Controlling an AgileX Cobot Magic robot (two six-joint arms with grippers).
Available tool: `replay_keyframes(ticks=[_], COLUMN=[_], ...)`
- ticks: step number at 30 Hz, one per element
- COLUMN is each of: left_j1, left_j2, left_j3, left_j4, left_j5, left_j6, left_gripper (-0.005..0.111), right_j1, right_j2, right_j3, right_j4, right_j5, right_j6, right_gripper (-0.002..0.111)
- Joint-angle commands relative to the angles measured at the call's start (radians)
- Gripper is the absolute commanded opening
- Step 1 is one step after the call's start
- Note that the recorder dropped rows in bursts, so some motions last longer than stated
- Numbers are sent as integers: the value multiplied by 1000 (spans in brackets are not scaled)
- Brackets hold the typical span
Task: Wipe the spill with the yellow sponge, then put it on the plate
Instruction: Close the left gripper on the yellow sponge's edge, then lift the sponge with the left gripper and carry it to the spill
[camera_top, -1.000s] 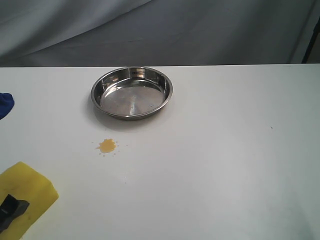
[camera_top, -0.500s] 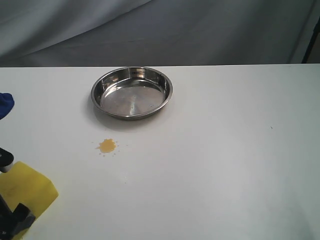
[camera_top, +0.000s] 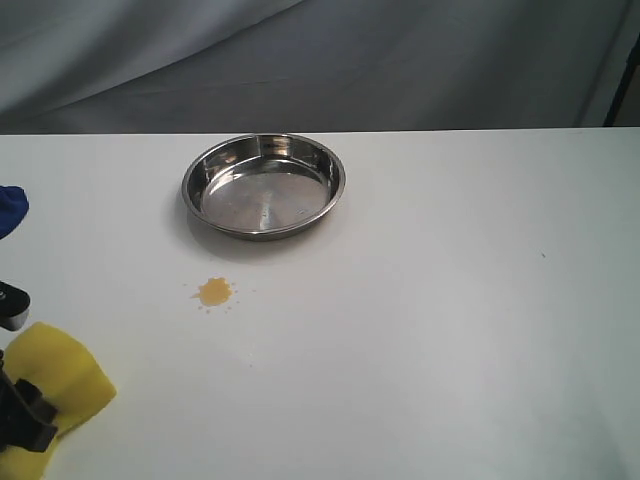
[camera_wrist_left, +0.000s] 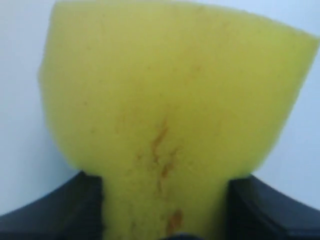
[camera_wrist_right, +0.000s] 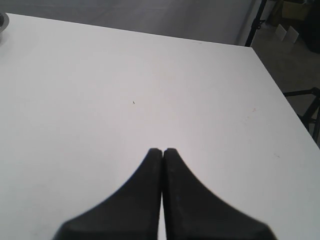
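Note:
The yellow sponge (camera_top: 68, 372) lies at the table's near left corner, below and left of the spill. My left gripper (camera_top: 20, 368) is shut on it, one black finger on each side. In the left wrist view the yellow sponge (camera_wrist_left: 170, 100) fills the picture and narrows where the left gripper (camera_wrist_left: 166, 200) pinches it; faint orange streaks mark its face. The spill (camera_top: 214, 291), a small orange blotch with specks, sits between sponge and plate. The plate (camera_top: 192, 196), a shiny steel dish, stands behind it and holds nothing. My right gripper (camera_wrist_right: 162, 151) is shut on nothing above bare table, outside the exterior view.
A blue object (camera_top: 10, 208) pokes in at the left edge of the white table (camera_top: 440, 320). A grey cloth hangs behind the table's far edge. The plate's rim (camera_wrist_right: 2, 21) shows in a corner of the right wrist view, and dark stands and floor lie past the table's edge there.
My left gripper has come down around the sponge and its fingers have closed in, squeezing the foam narrower. Spill and plate have not moved.

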Motion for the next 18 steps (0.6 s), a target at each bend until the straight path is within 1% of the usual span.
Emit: replay_keyframes(ticks=[1,4,7,13,16,18], left_j1=[-3,-3,-3,-3,-3,-3], left_j2=[2,2,2,2,2,2], left_j3=[-96,-183,-216,-221,-221,-221], left_j4=[-12,-12,-12,7,32,80], left_j5=[126,211,246,260,353,425], left_j6=[1,3,3,10,10,10], left_gripper=[-1,0,0,0,0,0], right_j1=[-3,-3,-3,-3,-3,-3], right_j2=[3,3,3,3,3,3], right_j3=[4,4,4,4,4,4], right_j4=[5,5,5,5,5,5], right_j5=[-8,-8,-8,-8,-8,-8], right_j6=[1,1,1,1,1,1], right_gripper=[0,0,0,0,0,0])
